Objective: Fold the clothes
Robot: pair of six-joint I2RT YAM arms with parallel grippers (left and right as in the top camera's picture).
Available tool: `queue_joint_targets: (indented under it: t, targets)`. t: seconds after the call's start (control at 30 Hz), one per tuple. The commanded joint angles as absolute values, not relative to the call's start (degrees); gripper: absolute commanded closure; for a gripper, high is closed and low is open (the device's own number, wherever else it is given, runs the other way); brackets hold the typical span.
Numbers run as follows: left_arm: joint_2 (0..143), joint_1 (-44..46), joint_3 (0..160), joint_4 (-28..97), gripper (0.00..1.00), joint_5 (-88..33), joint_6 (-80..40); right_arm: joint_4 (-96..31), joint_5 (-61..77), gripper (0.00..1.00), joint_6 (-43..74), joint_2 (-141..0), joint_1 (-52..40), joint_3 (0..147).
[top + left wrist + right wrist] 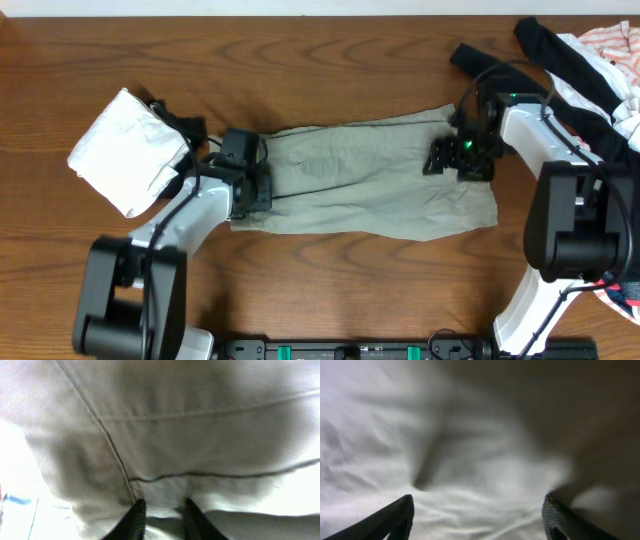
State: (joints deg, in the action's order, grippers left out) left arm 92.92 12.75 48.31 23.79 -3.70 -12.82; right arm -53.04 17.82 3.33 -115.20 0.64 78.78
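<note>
Currently: shorts (360, 185) lie flat on the tabletop (300, 60), mid-table, as one wrinkled strip. The long axis runs left–right, spanning the gap between the two arms. Cannot tell which end is the waistband.

Left gripper (248, 180) is down on the left end of the strip. Right gripper (460, 158) is over the right end, toward its far edge. Each arm is nearer its own end, and the middle of the cloth lies well apart from both.

Left wrist view: fingers (137, 517) are drawn close together with a small ridge of cloth between them. A seam and creases run in toward that spot, but I read this as part open over the shorts, not grasping them.

Right wrist view: fingers (395, 520) are spread wide over pale cloth and the picture is blurred. The gripper is released and holds nothing. Cannot tell whether the tips touch the cloth.

Judgement: the fold should go along the long axis, one end carried across onto the other. The left end is not yet gripped, and neither is the right end.

Risk: the white bundle (125, 150) sits just beside the left end and could be snagged or dragged.
</note>
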Motion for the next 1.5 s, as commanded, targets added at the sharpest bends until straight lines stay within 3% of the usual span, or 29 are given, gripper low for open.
queue_joint_targets:
  t: [0.0, 0.07, 0.23, 0.73, 0.87, 0.97, 1.03, 1.07, 1.1, 1.13, 1.17, 1.47]
  targets:
    - [86.19, 12.67, 48.88, 21.58, 0.68, -4.91, -12.03, -50.09, 13.63, 0.06, -0.12, -108.18, 1.17, 82.32]
    - [82.94, 12.67, 48.88, 19.75, 0.66, -4.91, -12.03, -47.13, 10.17, 0.01, -0.14, -105.84, 1.1, 82.72]
    - [78.59, 12.67, 48.88, 18.31, 0.59, -4.89, -12.05, -40.73, 3.33, 0.01, -3.7, -106.76, 1.3, 82.56]
    - [78.63, 12.67, 48.88, 19.62, 0.59, -4.23, -12.05, -28.95, 7.97, 0.04, -16.99, -119.33, 1.32, 82.48]
    - [78.63, 12.67, 48.88, 19.62, 0.59, -2.74, -12.05, -29.04, 10.2, 0.3, -16.99, -119.52, 1.32, 82.48]
    - [78.63, 12.67, 48.88, 19.62, 0.59, -2.74, -12.05, -29.19, 11.22, 0.7, -16.91, -119.52, 1.28, 82.5]
    - [78.63, 12.67, 48.88, 19.62, 0.59, -2.66, -12.05, -29.36, 11.31, 0.79, -16.75, -119.52, 1.13, 82.5]
    - [78.65, 12.67, 48.88, 19.62, 0.58, -2.26, -12.05, -29.3, 11.42, 0.75, -16.75, -119.52, 1.1, 82.5]
    - [78.65, 12.67, 48.88, 19.62, 0.58, -2.04, -12.05, -29.08, 11.42, 0.62, -16.75, -119.52, 1.08, 82.5]
    - [78.65, 12.67, 48.88, 19.62, 0.59, -2.0, -12.05, -28.8, 11.4, 0.41, -16.75, -119.52, 1.08, 82.5]
    - [78.65, 12.67, 48.88, 19.62, 0.59, -1.96, -12.05, -28.36, 11.38, 0.34, -16.47, -119.52, 1.1, 82.5]
    - [78.65, 12.69, 48.88, 19.64, 0.58, -1.98, -12.08, -24.01, 11.0, 0.35, -13.26, -119.57, 0.99, 82.5]
